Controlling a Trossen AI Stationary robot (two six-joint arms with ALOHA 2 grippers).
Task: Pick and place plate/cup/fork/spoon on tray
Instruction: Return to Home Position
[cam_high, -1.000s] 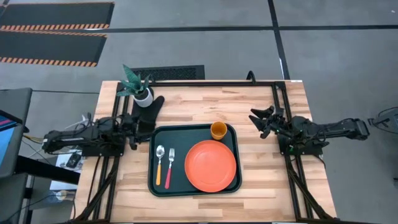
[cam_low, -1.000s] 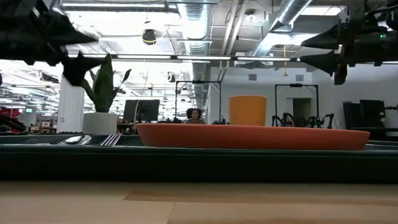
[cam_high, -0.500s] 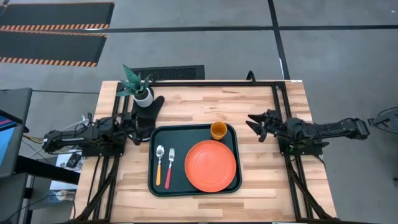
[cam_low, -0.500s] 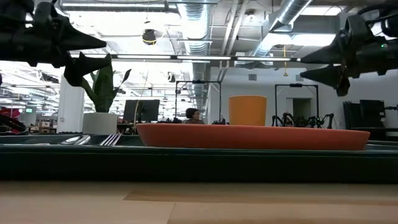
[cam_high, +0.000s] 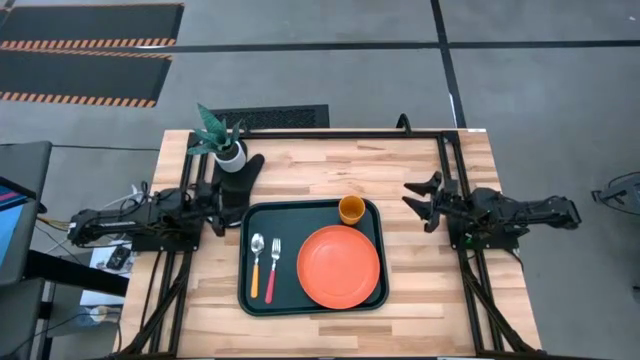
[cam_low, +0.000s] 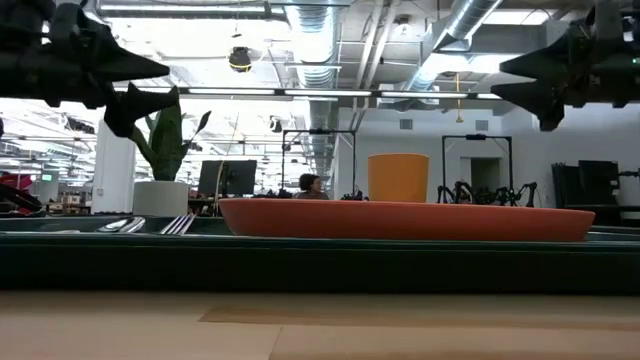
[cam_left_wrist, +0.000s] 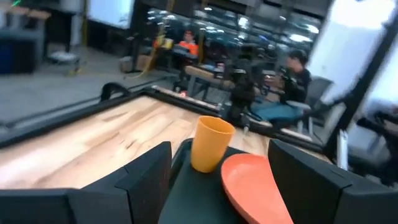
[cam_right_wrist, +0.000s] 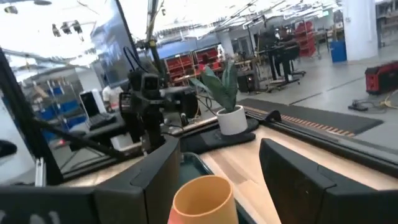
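On the tray (cam_high: 246, 228) the plate (cam_high: 339, 266), cup (cam_high: 351, 209), fork (cam_high: 273, 269) and spoon (cam_high: 256, 263) are already set; nothing is left, and both grippers' fingers are spread wide, empty.

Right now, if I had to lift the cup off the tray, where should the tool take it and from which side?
Grip the cup across its round wall just below the rim. It stands upright, mouth up, in the tray's far right corner. Come from the right with the open right tool: it is nearest, with bare wood between them, and the plate crowds the near side.
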